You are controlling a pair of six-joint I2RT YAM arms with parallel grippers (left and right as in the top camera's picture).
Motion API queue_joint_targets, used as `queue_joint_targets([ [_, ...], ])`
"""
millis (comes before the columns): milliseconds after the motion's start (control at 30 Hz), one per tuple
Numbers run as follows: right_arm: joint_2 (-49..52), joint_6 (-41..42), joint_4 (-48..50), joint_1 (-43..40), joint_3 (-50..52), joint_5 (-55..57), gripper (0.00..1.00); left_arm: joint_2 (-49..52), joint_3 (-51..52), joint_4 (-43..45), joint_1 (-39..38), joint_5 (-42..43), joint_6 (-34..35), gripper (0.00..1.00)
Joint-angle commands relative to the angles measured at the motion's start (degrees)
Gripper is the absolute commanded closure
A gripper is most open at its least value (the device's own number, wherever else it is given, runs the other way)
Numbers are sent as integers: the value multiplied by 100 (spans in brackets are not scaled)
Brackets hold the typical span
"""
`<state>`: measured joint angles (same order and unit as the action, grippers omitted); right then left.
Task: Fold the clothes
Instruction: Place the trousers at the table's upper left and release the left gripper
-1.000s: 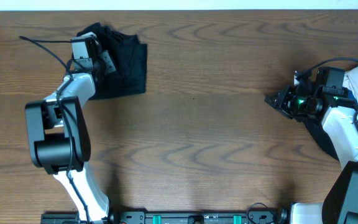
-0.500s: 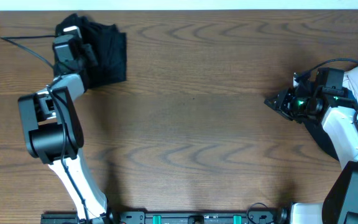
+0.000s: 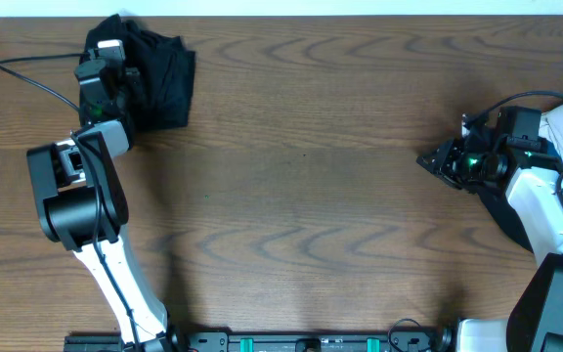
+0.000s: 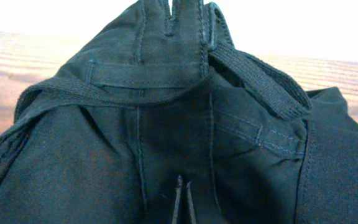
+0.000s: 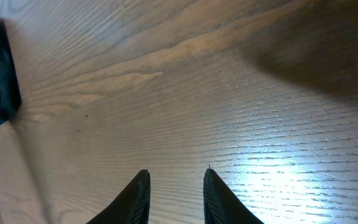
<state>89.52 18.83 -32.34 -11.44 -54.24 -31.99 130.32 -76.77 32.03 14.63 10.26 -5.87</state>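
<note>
The left gripper pinches shut on the crumpled black garment, seamed and elastic-banded; the right gripper, slightly open, holds nothing above the woodgrain table.

Overhead: straight down, whole table. Left wrist: close up on the black garment. Right wrist: low along the table, same garment at far left.

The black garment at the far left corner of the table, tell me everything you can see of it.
The black garment is a bunched, loosely folded heap of soft, woven-looking cloth. It lies on the wooden table near the far left corner. Close up it shows stitched seams, loop-like tabs and a ribbed strap draped across the top. The left gripper is shut, with its tips against the fabric.
</note>
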Motion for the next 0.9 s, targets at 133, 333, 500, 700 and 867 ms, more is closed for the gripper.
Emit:
queue_joint_targets([
  [133, -11, -90, 0, -11, -22, 52, 73, 839, -289, -275, -133, 90, -59, 94],
  [333, -11, -92, -2, -11, -22, 50, 74, 990, -448, -258, -284, 87, -57, 94],
  [500, -11, -90, -4, -11, -22, 50, 73, 1152, -479, -247, -278, 68, -57, 94],
  [700, -11, -90, -11, -11, -22, 48, 73, 1399, -492, -35, -278, 68, -57, 94],
  [867, -11, -92, -46, -11, -22, 52, 73, 1554, -496, -2, -284, 68, -55, 92],
])
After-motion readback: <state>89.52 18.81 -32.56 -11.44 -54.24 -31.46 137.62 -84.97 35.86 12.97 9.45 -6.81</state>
